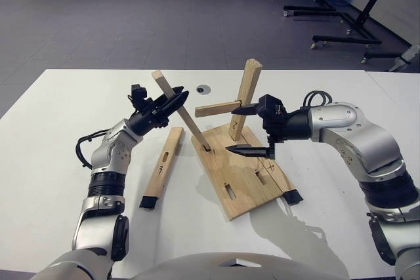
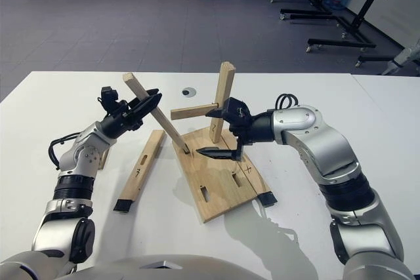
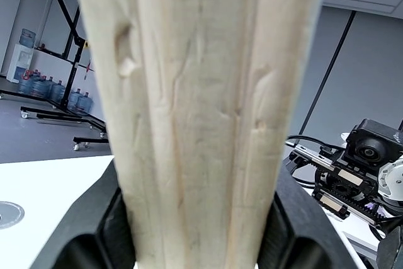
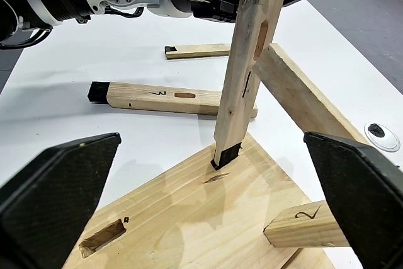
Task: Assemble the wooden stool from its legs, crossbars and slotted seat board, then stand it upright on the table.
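The slotted seat board (image 1: 246, 191) lies flat on the white table. A wooden leg (image 1: 190, 122) leans over it, its black-capped foot (image 4: 227, 154) in a slot of the board. My left gripper (image 1: 174, 104) is shut on this leg near its top, with the fingers (image 3: 113, 222) on either side of it. A second leg (image 1: 247, 93) stands nearly upright over the board, and a crossbar (image 1: 215, 109) runs from it towards the leaning leg. My right gripper (image 1: 244, 129) is open beside the second leg, its wide-apart fingers (image 4: 56, 200) holding nothing.
A loose leg (image 1: 163, 165) lies on the table left of the board, and a shorter piece (image 4: 198, 50) lies beyond it. Another black-capped piece (image 1: 292, 196) pokes out under the board's right edge. A round grommet (image 1: 203, 88) sits in the table behind.
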`<action>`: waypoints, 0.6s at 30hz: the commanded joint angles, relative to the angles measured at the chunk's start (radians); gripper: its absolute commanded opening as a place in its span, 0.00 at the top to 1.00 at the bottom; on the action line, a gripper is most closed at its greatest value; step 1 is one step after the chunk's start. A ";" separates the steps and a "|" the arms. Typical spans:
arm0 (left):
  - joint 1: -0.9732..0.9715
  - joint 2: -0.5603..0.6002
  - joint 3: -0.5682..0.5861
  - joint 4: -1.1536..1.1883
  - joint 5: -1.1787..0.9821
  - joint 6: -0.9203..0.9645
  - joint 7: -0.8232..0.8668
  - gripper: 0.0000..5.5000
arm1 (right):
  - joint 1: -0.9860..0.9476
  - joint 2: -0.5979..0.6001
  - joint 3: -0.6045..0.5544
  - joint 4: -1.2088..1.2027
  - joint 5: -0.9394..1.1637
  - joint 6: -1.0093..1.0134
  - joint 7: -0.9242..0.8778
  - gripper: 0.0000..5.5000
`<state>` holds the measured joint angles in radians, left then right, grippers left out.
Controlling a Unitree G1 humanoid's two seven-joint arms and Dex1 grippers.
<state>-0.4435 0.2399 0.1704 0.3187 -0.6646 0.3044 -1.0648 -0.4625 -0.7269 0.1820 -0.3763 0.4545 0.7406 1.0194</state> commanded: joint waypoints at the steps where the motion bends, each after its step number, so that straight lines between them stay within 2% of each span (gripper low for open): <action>1: 0.020 0.008 -0.010 -0.024 0.011 0.009 0.005 0.63 | -0.004 0.005 0.003 -0.011 0.010 0.007 -0.006 0.03; 9: 0.047 -0.020 -0.025 -0.012 0.016 0.000 0.008 0.63 | -0.007 0.005 0.002 -0.006 0.010 0.007 -0.005 0.03; 18: 0.026 0.014 -0.033 0.033 0.043 -0.022 -0.017 0.63 | -0.012 0.011 0.004 -0.002 0.009 0.006 -0.004 0.03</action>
<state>-0.4101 0.2311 0.1591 0.3372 -0.6610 0.2666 -1.0883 -0.4627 -0.7155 0.1877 -0.3749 0.4545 0.7406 1.0190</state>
